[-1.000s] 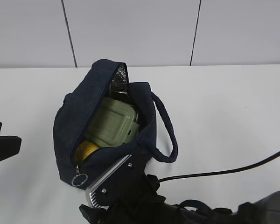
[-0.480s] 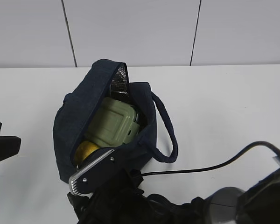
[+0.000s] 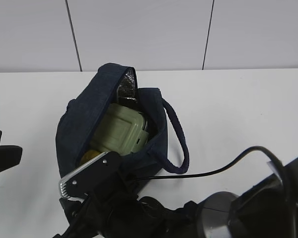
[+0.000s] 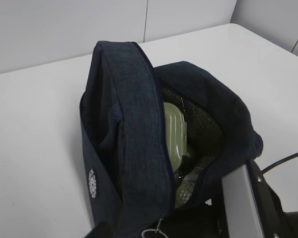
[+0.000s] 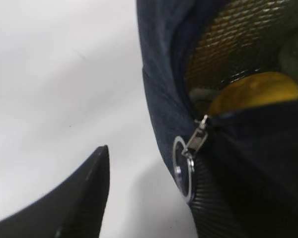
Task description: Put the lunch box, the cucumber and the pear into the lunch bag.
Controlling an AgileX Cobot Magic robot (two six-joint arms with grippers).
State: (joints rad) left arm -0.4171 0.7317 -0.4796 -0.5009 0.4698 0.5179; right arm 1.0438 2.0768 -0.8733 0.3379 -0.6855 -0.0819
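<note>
My right gripper has slid left to the navy fabric lunch bag's metal ring pull, jaws open straddling it; sage-green lunch box and yellow pear already inside, so I'm zipping next.

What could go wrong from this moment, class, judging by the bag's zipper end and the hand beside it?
1. The right hand has open fingers straddling the lunch bag corner by the zipper ring; closing now might pinch fabric instead of the ring.
2. The pear lies right behind the zipper end, so the slider could jam against it.
3. The lunch box stands tilted high in the opening and may stop the bag closing.
</note>
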